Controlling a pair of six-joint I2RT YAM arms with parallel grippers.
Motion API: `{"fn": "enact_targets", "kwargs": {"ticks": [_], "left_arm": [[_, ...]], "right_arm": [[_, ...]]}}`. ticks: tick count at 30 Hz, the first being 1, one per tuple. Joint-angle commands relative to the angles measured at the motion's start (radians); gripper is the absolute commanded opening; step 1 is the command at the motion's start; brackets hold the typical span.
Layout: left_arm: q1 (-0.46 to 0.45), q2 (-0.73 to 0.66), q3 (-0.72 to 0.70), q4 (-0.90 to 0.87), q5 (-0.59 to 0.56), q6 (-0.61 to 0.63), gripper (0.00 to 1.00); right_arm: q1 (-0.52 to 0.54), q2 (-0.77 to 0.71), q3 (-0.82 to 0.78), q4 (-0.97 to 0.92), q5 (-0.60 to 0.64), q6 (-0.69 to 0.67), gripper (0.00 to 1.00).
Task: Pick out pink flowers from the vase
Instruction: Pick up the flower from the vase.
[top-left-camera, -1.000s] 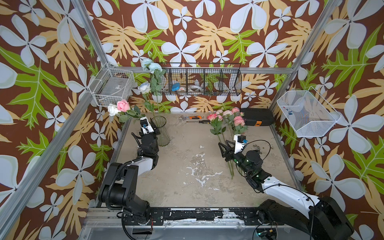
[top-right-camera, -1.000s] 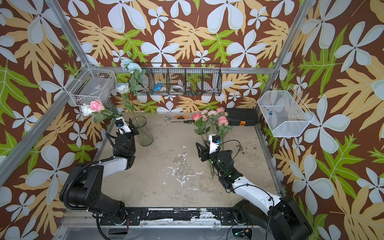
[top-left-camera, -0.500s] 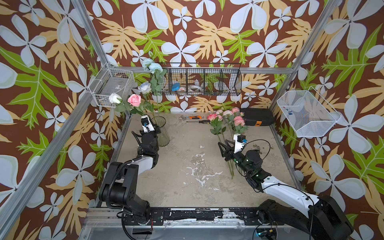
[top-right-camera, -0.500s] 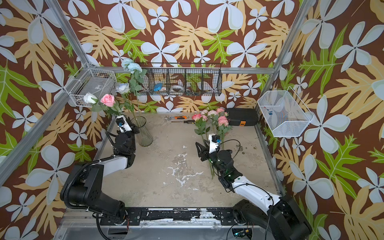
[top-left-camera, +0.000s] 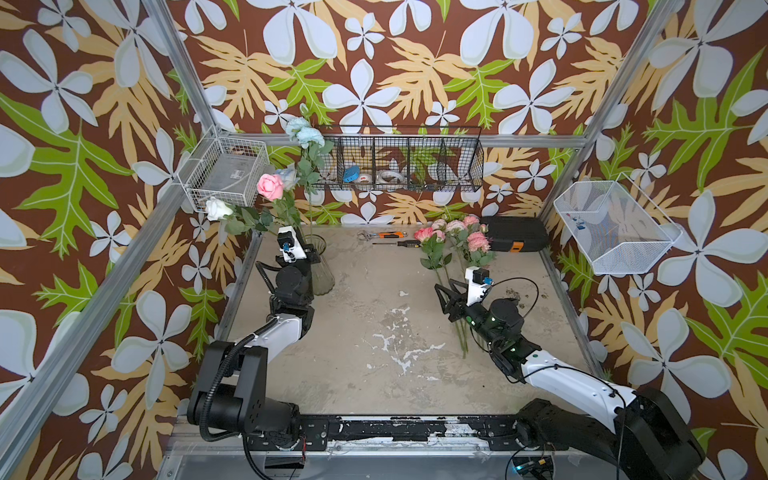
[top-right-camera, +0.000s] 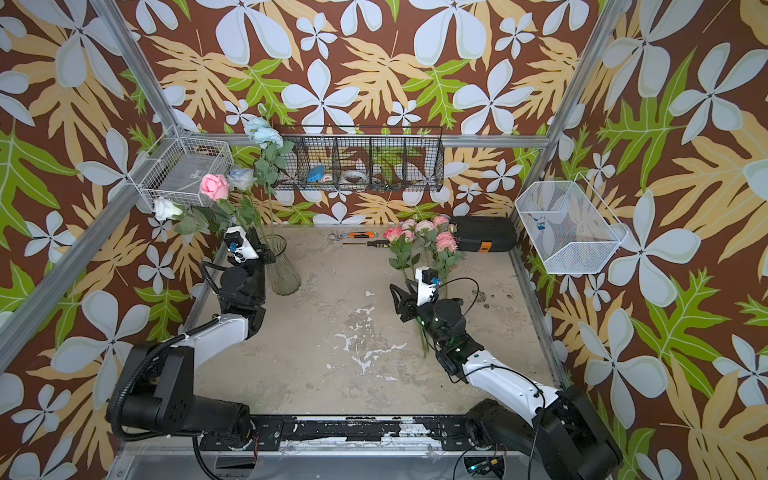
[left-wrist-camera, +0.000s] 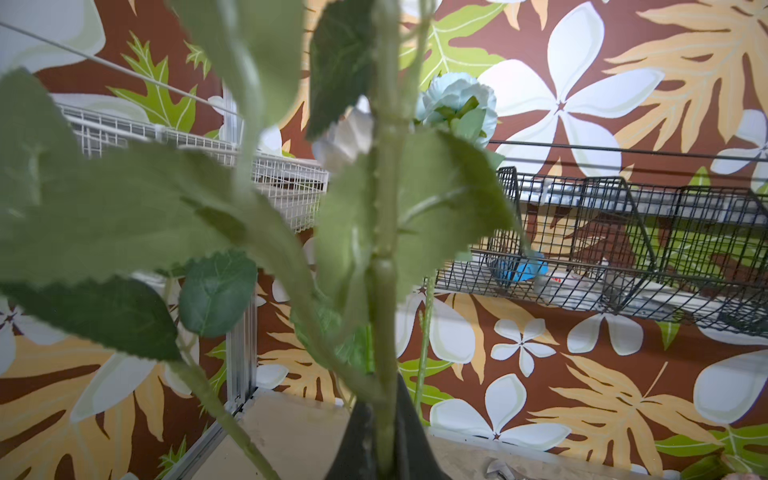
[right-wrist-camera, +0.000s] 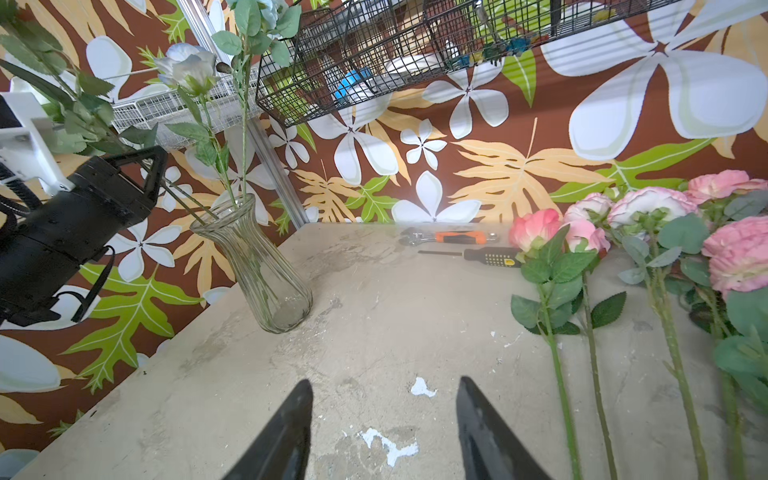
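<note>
Left gripper (left-wrist-camera: 381, 436) finished closing over the last second. Its jaws were clamped on a green stem (left-wrist-camera: 382, 266) just beside the rim of the ribbed glass vase (right-wrist-camera: 257, 266).

In that same second the pink rose (top-left-camera: 270, 187) swung up from a low lean to stand nearly beside a pale blue bloom (top-left-camera: 286, 176). The white rose (top-left-camera: 217, 208) leaned out lower.

Judgement: the grasp step was done and the lift out of the vase came next. Leaves hid part of the run, so the stem could not be traced with certainty to the pink rose.

Right gripper (right-wrist-camera: 384, 382) hung half open and empty over the table (right-wrist-camera: 374, 316). Several pink flowers (top-left-camera: 453, 237) already lay next to it.

Writing: none legible. The screwdriver (right-wrist-camera: 490, 257) and the black case (top-left-camera: 513, 239) showed no readable brand.
</note>
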Motion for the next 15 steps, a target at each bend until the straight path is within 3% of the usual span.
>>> {"fn": "enact_targets", "kwargs": {"ticks": [1, 15], "left_arm": [[0.000, -0.043, 0.033, -0.041, 0.064, 0.007, 0.07], [-0.002, -0.279, 0.244, -0.440, 0.340, -0.088, 0.02]], "right_arm": [[0.002, 0.006, 0.011, 0.016, 0.001, -0.014, 0.55], [0.001, -0.006, 0.075, -0.038, -0.042, -0.012, 0.55]]}}
